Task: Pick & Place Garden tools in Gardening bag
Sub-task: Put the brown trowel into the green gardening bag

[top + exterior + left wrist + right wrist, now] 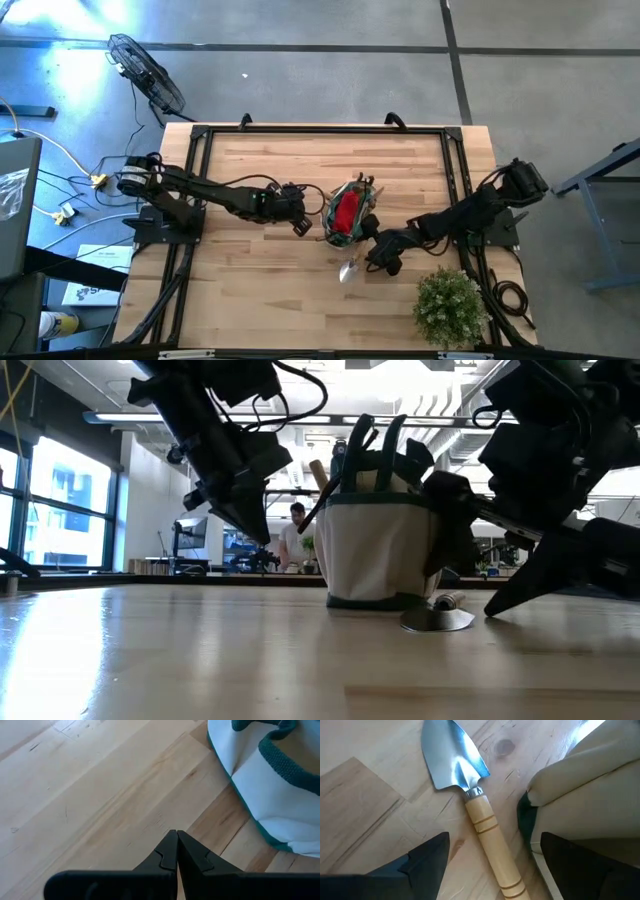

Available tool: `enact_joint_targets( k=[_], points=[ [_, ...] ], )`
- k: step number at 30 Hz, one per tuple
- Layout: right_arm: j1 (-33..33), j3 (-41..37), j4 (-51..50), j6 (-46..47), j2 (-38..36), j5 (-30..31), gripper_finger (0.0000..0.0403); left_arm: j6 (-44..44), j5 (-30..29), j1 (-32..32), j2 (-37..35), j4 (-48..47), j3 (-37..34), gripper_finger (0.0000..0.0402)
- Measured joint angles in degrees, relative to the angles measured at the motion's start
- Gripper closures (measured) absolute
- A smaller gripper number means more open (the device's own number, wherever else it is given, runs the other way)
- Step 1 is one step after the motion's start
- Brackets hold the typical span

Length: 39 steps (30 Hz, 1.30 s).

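Overhead, the bag [348, 212] is seen mid-table with a red piece showing inside, and a trowel [349, 268] lies on the wood just beside it. The right gripper [383, 255] is poised at the trowel's handle end with fingers spread; the left gripper [299, 222], fingers pressed together, waits on the bag's other side.

At table height, the bag [378, 545] is shown upright with handles sticking out of its top, the trowel blade [437, 621] flat in front of it.

From the left wrist, only shut fingers [175, 851] and the bag's wall [280, 790] are framed.

From the right wrist, the wooden handle [492, 851] is seen between the open fingers, the bag's fabric [585, 795] close alongside. A risk is judged here: fabric could be pinched with the handle, or the bag shoved and tipped, and a round handle could roll out of a shallow grip.
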Motion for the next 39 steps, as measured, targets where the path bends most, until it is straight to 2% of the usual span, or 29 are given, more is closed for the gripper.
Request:
enact_joint_targets(
  k=[15, 26, 33, 39],
  points=[
    [0.9, 0.3, 0.7, 3.6, 4.0, -2.1, 0.0099, 0.0, 0.0, -0.1, 0.0, -0.1, 0.0, 0.0402],
    [-1.1, 1.5, -0.6, 5.4, 4.3, -6.4, 0.0143, -0.1, 0.6, -0.1, 0.0, -0.2, 0.0, 0.0402],
    [-2.1, 1.7, 0.0, 6.2, 6.5, -7.5, 0.0147, -0.9, 1.3, -0.1, 0.0, -0.2, 0.0, 0.0402],
    [-3.7, 1.9, 2.0, 10.5, 8.9, -10.1, 0.0147, -1.6, 2.0, -0.1, 0.0, -0.2, 0.0, 0.0402]
  ],
)
